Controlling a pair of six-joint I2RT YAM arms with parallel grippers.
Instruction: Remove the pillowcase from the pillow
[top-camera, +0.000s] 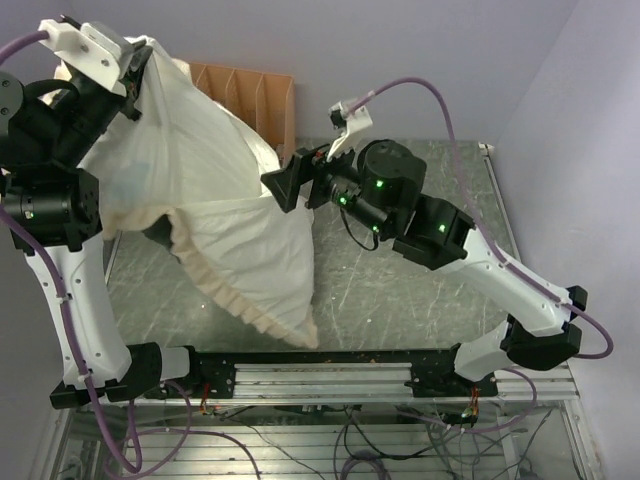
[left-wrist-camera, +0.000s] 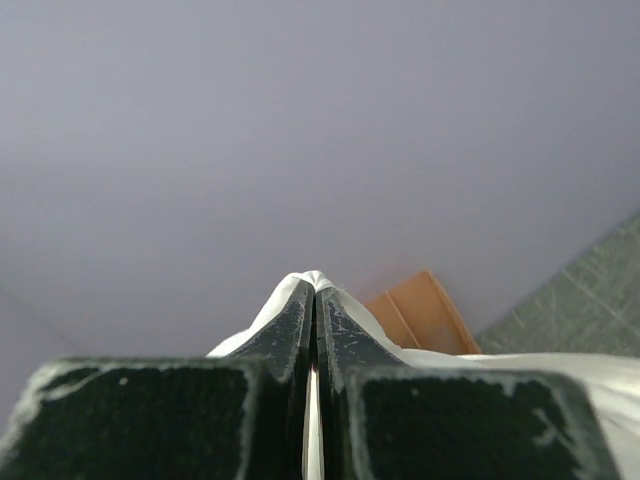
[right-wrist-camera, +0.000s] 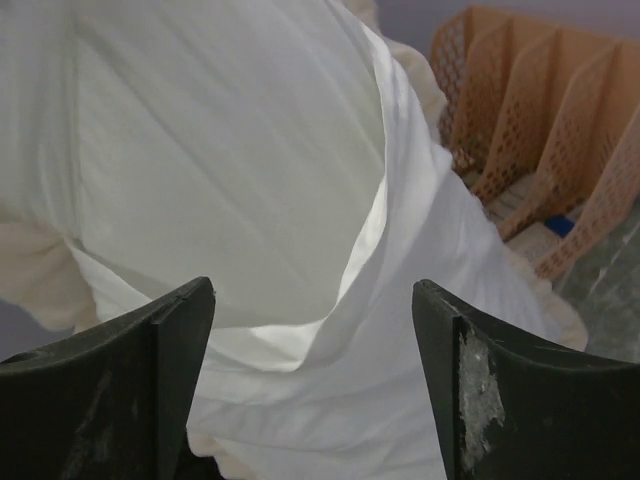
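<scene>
My left gripper (top-camera: 135, 68) is raised high at the far left, shut on the thin white cloth of the pillowcase, which hangs from it. In the left wrist view the fingertips (left-wrist-camera: 300, 300) pinch thin white cloth (left-wrist-camera: 315, 277). The pillowcase (top-camera: 255, 265) droops round the pillow's lower part, cream face outward, with its ruffled frill (top-camera: 240, 305) along the bottom and a dark grey patch (top-camera: 158, 235). My right gripper (top-camera: 278, 187) is open just right of the cloth, holding nothing. White folds (right-wrist-camera: 300, 200) fill the right wrist view between its spread fingers (right-wrist-camera: 310, 290).
An orange slotted rack (top-camera: 250, 100) stands behind the pillow at the back of the grey table (top-camera: 400, 290); it also shows in the right wrist view (right-wrist-camera: 530, 130). A metal rail (top-camera: 330, 375) runs along the near edge between the arm bases.
</scene>
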